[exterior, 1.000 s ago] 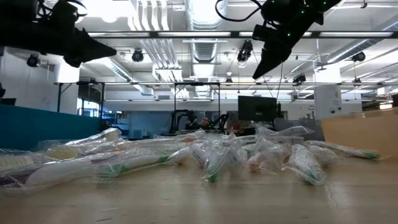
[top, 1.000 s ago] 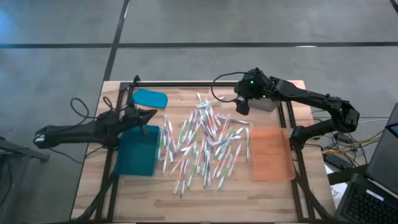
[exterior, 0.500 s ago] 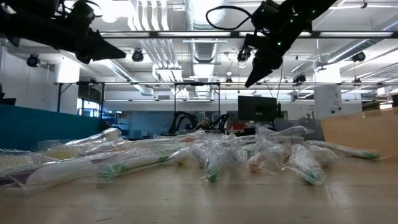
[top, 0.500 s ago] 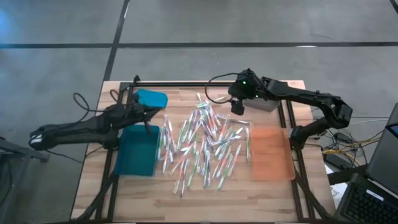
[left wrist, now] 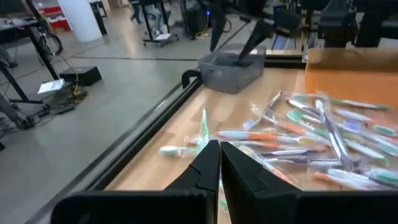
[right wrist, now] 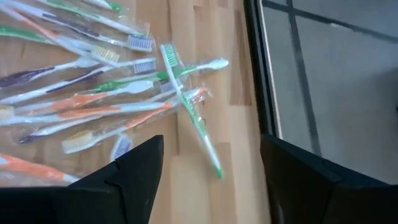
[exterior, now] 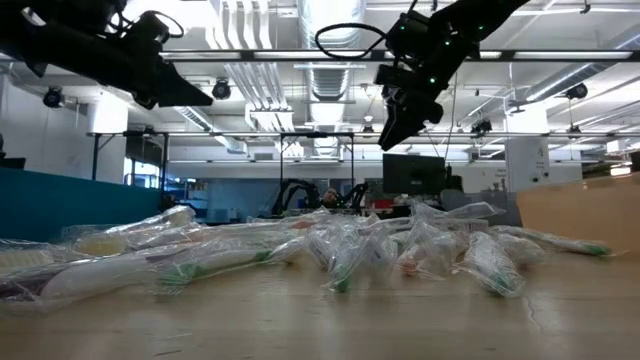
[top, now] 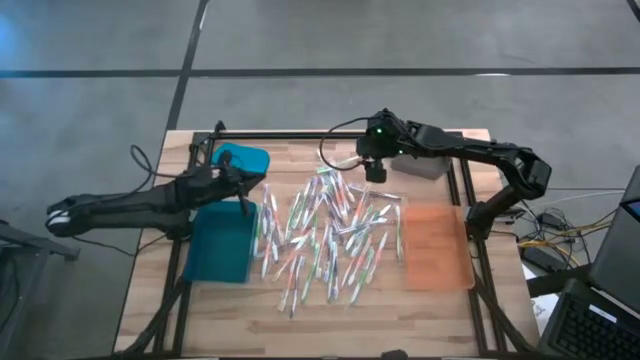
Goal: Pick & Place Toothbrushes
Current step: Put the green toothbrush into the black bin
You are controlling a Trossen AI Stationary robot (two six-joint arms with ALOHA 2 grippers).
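Observation:
Many toothbrushes [top: 325, 235] in clear wrappers lie heaped on the middle of the wooden table, also seen in the low view [exterior: 340, 255]. My right gripper [top: 372, 172] hangs open above the far end of the heap [right wrist: 211, 180], over a green toothbrush [right wrist: 189, 112] near the table's far rail, and touches nothing. In the low view the right gripper [exterior: 390, 135] points down, well above the pile. My left gripper [top: 247, 198] is shut and empty [left wrist: 219, 165], held about level above the blue tray's [top: 220, 245] far right corner, pointing at the heap.
A blue lid [top: 240, 158] lies at the far left. A grey bin [top: 430, 165] stands at the far right. An orange tray [top: 437, 247] sits right of the heap. A black frame rail [right wrist: 255, 68] runs along the table's edges, and bare wood lies near the front edge.
My right gripper has moved toward the table's left and come down over the far end of the heap, rolling about its own axis and staying open. My left gripper has edged toward the heap, still shut. The toothbrushes have not moved.

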